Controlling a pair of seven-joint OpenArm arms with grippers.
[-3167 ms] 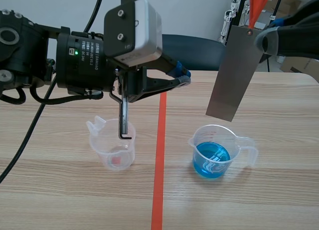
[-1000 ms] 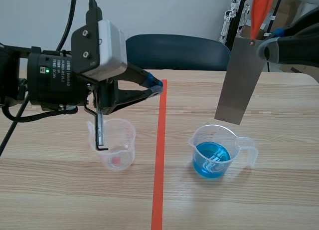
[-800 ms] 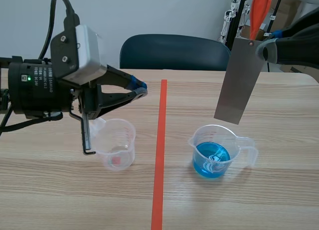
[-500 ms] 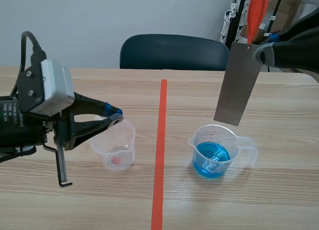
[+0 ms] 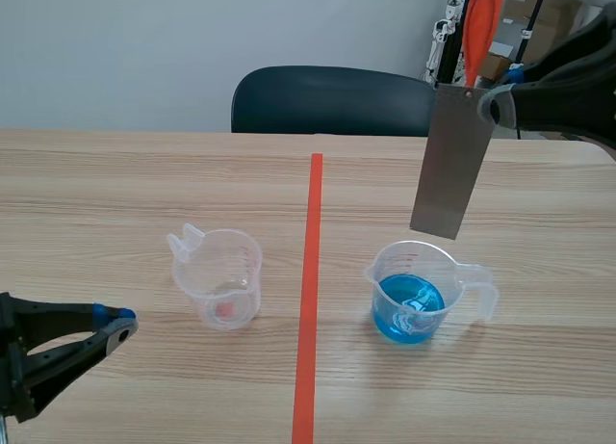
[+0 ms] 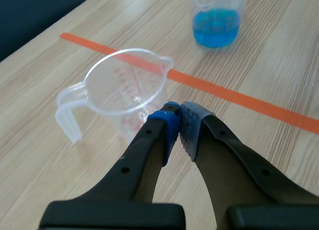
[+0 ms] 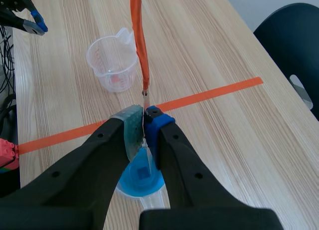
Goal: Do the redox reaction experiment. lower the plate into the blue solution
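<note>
A grey metal plate (image 5: 449, 165) hangs upright with a slight tilt, and my right gripper (image 5: 488, 103) is shut on its top edge. An orange strap (image 5: 478, 25) rises from the plate's top. The plate's lower edge is just above the far rim of the clear beaker of blue solution (image 5: 408, 306) and is not in the liquid. In the right wrist view the plate is edge-on between the pads (image 7: 132, 121), and the blue beaker (image 7: 134, 182) lies under the gripper (image 7: 144, 117). My left gripper (image 5: 114, 326) is low at the front left and shut (image 6: 177, 121) on nothing.
An empty clear beaker (image 5: 221, 275) with a small red spot at its bottom stands left of the orange-red tape line (image 5: 308, 290), just ahead of the left gripper (image 6: 122, 85). A dark chair (image 5: 332, 99) stands behind the table's far edge.
My left arm has dropped from above the empty beaker to the table's front left. The plate has shifted slightly left and stays above the blue beaker.
</note>
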